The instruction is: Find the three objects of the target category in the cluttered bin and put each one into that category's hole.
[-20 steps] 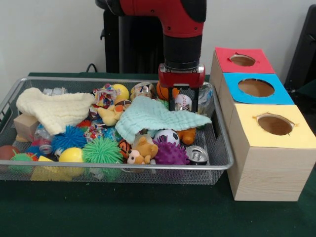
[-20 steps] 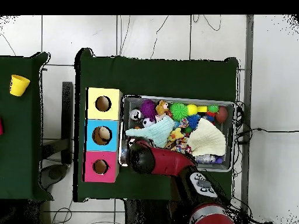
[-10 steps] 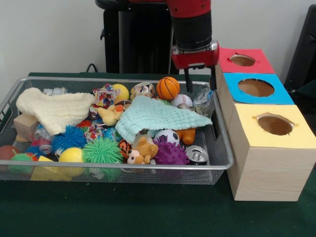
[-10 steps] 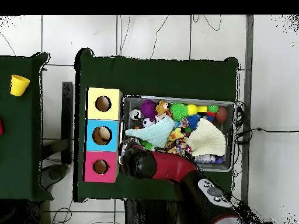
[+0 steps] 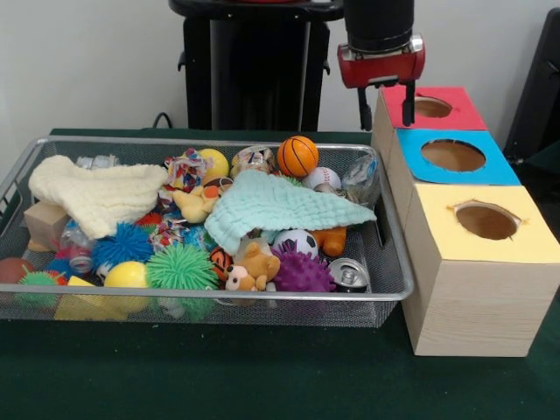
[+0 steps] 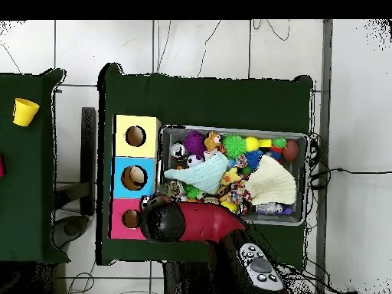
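Desk (image 5: 219, 385): green cloth, bare at near edge.

Bin (image 5: 262, 297), wire mesh, left-centre. Near row, left to right: green spiky ball (image 5: 181, 267), small bear (image 5: 254, 265), purple spiky ball (image 5: 302, 273), can (image 5: 350, 275) at near right corner. A yellow ball (image 5: 127, 275) sits just left of the green spiky one. Behind these: blue spiky ball (image 5: 122, 245), soccer ball (image 5: 297, 241).

Mid bin: mint cloth (image 5: 280, 206) spread over items at centre-right; cream cloth (image 5: 96, 194) at left. Yellow plush (image 5: 197, 203) between the two cloths.

Far row of bin: basketball (image 5: 297, 156) resting uncovered, baseball (image 5: 324, 178) just right of it and touching the mint cloth's far edge, clear plastic item (image 5: 361, 179) in far right corner.

Boxes, right of bin, touching in a row near to far: yellow box (image 5: 477, 262), blue box (image 5: 464, 171), red box (image 5: 437, 114). Each has one round hole on top. Overhead view shows a pale object inside the blue hole (image 6: 135, 178); identity unclear.

Gripper (image 5: 386, 105): raised, clear of the bin, at the red box's left far edge. Two fingers wide apart, nothing between them. Right finger (image 5: 408, 103) in front of the red top, left finger beside the box's left side. In overhead view the arm (image 6: 191, 222) covers part of the red box.
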`<control>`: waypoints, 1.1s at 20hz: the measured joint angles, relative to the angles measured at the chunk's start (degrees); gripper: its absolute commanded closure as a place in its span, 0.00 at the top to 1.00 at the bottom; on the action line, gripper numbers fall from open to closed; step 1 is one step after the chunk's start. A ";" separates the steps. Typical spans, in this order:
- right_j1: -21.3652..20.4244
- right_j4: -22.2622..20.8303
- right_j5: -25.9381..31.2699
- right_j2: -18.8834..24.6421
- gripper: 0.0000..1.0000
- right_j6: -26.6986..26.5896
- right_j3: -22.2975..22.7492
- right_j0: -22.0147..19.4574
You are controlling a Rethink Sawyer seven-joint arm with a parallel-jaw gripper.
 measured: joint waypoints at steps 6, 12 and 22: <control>0.95 0.07 -1.03 -1.65 1.00 0.00 0.62 3.56; 0.73 0.06 -2.34 -2.26 1.00 0.00 1.00 3.95; 0.14 0.00 -2.17 -2.38 1.00 0.00 1.82 1.96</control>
